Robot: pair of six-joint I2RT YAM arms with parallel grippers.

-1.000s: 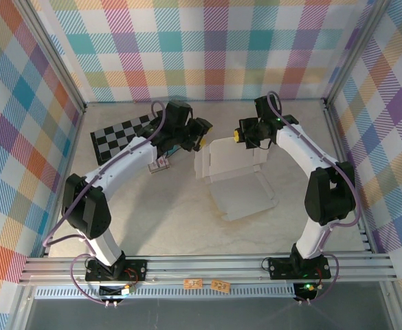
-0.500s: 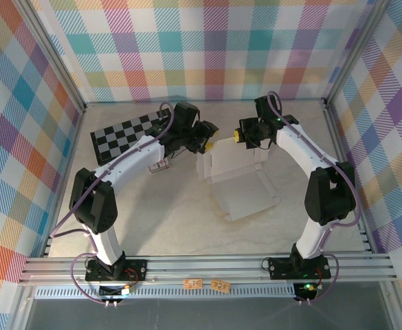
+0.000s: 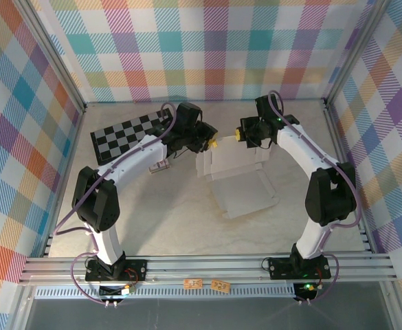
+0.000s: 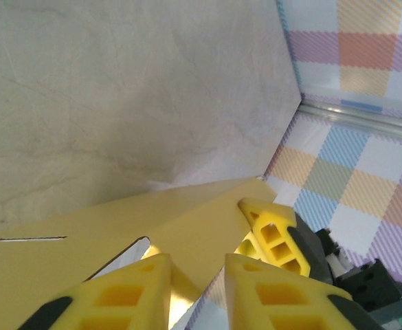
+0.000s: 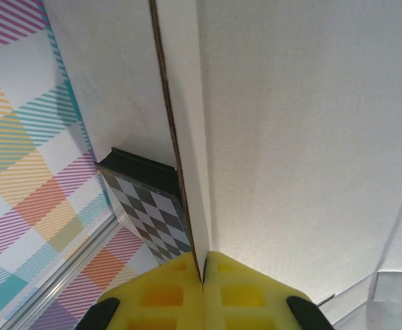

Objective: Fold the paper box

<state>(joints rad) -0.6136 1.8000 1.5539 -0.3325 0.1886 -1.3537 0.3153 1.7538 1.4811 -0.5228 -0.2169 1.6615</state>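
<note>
the paper box [image 3: 245,192] lies near the middle of the table [image 3: 173,227], between the two arms, and is partly formed. its near panel rests flat on the surface and its far panel stands raised, close to upright. in the left wrist view the raised panel shows yellow, with a thin slot cut in it and a notch at its edge.

right gripper [image 5: 204,265]: jaws closed flat on the edge of the raised panel. the cardboard edge runs straight into the seam between the pads. this arm holds the panel up.

left gripper [image 4: 197,265]: jaws narrow but parted, set astride the left end of the same panel. the gap between the fingers [image 4: 128,295] is wider than the sheet, so no clamp is made here.

the checkered board [image 3: 121,134] lies at the far left, apart from the work.

step in hand, as judged: taking a second hold on the raised wall, ahead of folding a side flap or tab.

the next move calls for:
- closing the left jaws fully on the panel edge without pushing it sideways.
- a firm right hold, so the wall does not drop.
- turning the flap along its crease gently, since thin card is likely to buckle.
</note>
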